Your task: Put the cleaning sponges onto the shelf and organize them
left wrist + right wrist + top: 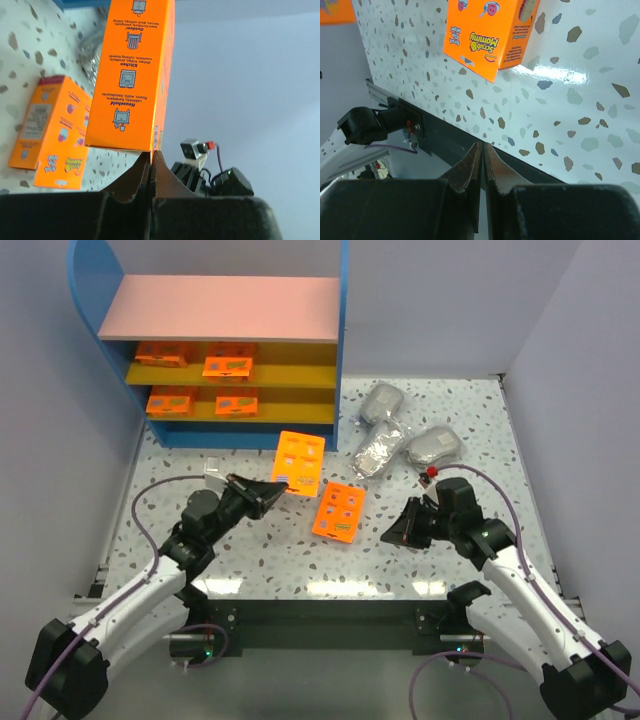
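Note:
My left gripper (283, 485) is shut on the near edge of an orange sponge pack (298, 460). In the left wrist view that pack (132, 75) rises tilted from my gripper (151, 152). A second orange pack (338, 511) lies flat on the table, also seen as the pack (50, 132) and the pack (490, 30). My right gripper (388, 535) hovers to its right, and this gripper (483, 145) is shut on nothing. Three grey bagged bundles (376, 450) lie at the back right. The shelf (220, 308) at the back left holds several orange packs (227, 366).
The speckled table (250, 560) is walled on three sides, with a black rail (330, 625) along its front edge. The shelf's tall blue side panels (344, 330) close its left and right ends. The right arm's camera (195, 148) shows to the right of the held pack.

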{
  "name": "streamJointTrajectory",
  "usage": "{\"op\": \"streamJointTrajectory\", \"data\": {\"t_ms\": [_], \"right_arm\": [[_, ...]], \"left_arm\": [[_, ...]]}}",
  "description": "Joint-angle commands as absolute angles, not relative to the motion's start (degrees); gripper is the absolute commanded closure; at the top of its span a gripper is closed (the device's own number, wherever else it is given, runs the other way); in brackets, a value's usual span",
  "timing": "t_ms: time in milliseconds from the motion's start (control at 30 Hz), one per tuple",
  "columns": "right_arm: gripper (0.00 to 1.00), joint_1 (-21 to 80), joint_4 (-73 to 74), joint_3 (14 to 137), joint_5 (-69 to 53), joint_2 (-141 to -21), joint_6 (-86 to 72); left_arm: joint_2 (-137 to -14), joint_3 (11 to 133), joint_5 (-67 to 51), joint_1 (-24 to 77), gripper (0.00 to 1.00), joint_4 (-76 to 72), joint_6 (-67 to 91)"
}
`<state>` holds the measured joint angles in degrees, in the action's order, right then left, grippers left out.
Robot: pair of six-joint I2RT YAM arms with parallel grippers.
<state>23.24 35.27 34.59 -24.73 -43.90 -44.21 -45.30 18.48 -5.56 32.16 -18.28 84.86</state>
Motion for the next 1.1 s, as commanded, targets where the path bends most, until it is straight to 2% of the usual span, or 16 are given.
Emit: {"op": "streamJointTrajectory", "data": {"t_ms": [0, 433, 800, 1067], "right_arm": [[0.91, 23.3, 36.7, 37.2, -23.9, -44.8, -43.2], [0.96, 23.2, 37.6, 38.3, -23.1, -44.4, -43.1], [0.96, 23.2, 37.6, 38.3, -22.7, -44.2, -43.4], [0.97, 23.2, 36.8, 38.1, -22.7, -44.3, -43.9]], "left_arm": [[-45.3, 21.2, -7.6, 26.5, 1.0, -14.1, 83.4], [-64.4, 33.7, -12.7, 19.6, 1.0, -30.1, 83.7], [-77.5, 42.3, -16.7, 16.5, 1.0, -33.8, 84.0], [-91.0, 50.7, -18.3, 15.6, 1.0, -42.2, 85.8]]}}
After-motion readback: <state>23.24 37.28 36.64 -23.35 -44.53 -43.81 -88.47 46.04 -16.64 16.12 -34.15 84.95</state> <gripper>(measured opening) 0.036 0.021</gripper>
